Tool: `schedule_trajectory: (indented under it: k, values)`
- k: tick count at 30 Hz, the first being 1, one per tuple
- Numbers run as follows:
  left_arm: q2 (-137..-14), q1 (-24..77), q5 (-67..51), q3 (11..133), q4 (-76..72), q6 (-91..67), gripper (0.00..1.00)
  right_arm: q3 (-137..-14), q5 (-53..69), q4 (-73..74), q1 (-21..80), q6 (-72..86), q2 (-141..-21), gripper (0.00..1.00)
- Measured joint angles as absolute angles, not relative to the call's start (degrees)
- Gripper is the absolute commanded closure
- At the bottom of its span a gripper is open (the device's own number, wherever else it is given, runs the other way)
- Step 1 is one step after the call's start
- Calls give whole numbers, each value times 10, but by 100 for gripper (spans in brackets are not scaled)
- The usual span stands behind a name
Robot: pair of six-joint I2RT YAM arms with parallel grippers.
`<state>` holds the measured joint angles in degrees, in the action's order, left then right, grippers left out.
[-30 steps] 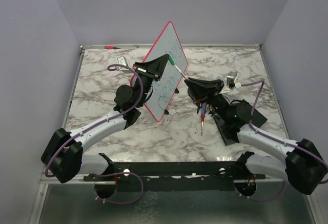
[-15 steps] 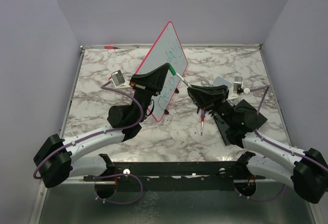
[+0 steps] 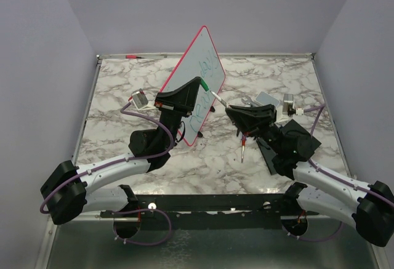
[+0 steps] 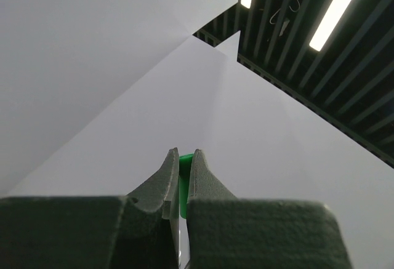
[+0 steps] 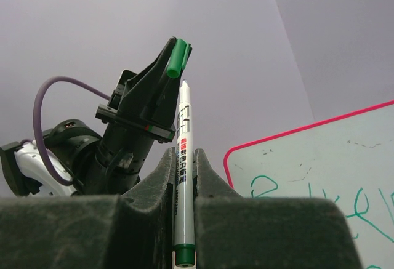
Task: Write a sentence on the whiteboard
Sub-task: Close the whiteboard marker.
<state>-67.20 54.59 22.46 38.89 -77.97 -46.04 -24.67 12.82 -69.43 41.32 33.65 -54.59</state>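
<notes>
The large flat white whiteboard [image 3: 206, 60] with a thin red-pink rim is stood tilted on its lower edge at the middle of the marble-patterned table [image 3: 123, 78], with green writing already on its face. A small green plastic cap [image 4: 186, 161] is pinched in the tightly closed left gripper [image 4: 183, 155], and a slim white marker [image 5: 183, 158] with green ends is clamped in the closed right gripper [image 5: 184, 152]. Over the last second both have been brought slightly higher beside the board, the marker's tip now just beside the cap but not inside it, so recapping is judged to be in hand and the writing largely done.
</notes>
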Motion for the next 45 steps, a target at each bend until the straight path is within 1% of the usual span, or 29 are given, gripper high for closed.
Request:
schedule_trajectory:
  k: [45]
  values:
    - [-677, 552, 235, 380, -784, -471, 100, -251, 129, -694, 427, 319, -547, 99]
